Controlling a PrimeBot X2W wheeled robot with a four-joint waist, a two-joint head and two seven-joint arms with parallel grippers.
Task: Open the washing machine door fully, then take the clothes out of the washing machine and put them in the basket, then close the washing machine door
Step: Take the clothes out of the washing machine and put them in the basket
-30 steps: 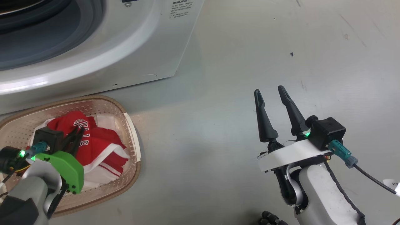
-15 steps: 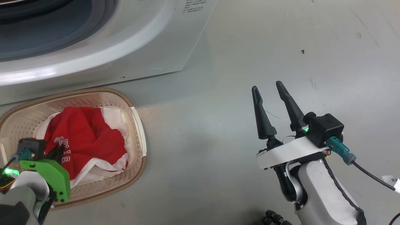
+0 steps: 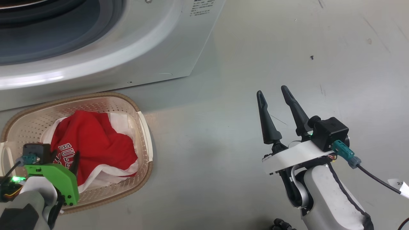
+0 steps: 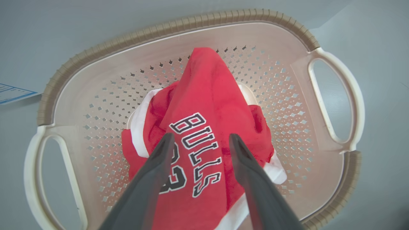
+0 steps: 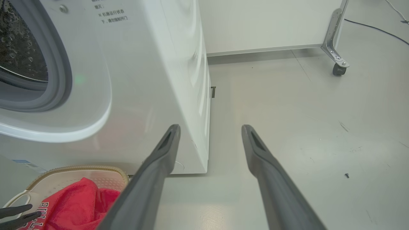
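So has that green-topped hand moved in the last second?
Yes. Against the basket, the left hand has drawn back from over the red jersey towards the basket's near rim, its fingers parting.

**Basket in front of the machine, one arm on each side**

The washing machine point(image 3: 143, 41) stands at the upper left of the head view, its opening towards the robot. The basket point(image 3: 145, 127) sits on the floor point(image 3: 223, 134) just in front of the machine's lower edge. The clothes point(image 3: 96, 140) lie heaped in the basket. The left gripper point(image 3: 65, 158) hangs over the basket's near side, above the clothes. The right gripper point(image 3: 271, 91) is well off to the right over the floor, apart from both basket and machine. Beyond the machine's right side, a wheeled leg point(image 5: 335, 60) stands near the wall.
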